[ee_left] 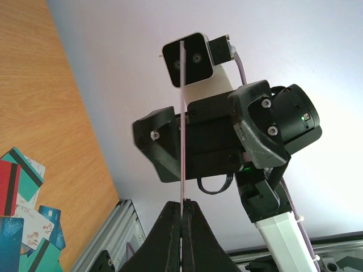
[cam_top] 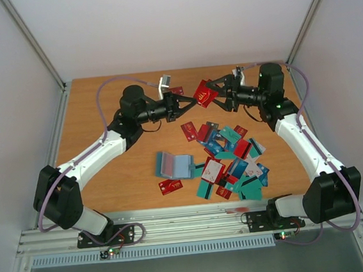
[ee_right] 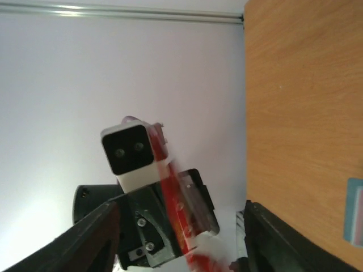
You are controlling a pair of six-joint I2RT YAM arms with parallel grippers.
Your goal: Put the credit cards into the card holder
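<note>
Above the back of the wooden table top (cam_top: 102,118), the two arms meet tip to tip with one red rectangular plastic credit card (cam_top: 204,94) raised in the air between them. The left pincer (cam_top: 191,103) is clamped on that card. In the left wrist view its two black fingers (ee_left: 170,238) press flat together on the card's lower edge, and the card (ee_left: 182,113) rises from them as a thin line seen edge-on. The right pincer (cam_top: 217,95) faces it from the other side with its jaws apart. In the right wrist view its fingers (ee_right: 96,238) stand wide to either side, and the red card (ee_right: 170,192), blurred there, sits in the gap between them without clearly touching either one. The small teal-blue folding card holder (cam_top: 173,164) lies open and flat on the table, nearer the arm bases and well apart from both pincers, its greyish inner pockets facing up. Just to its right is a loose heap of red, teal, blue and white plastic cards (cam_top: 232,160), overlapping one another; part of this heap (ee_left: 22,221) shows at the lower left of the left wrist view. A single red card (cam_top: 171,186) lies alone just in front of the holder, and another red card (cam_top: 177,91) lies at the back beside the left wrist.
</note>
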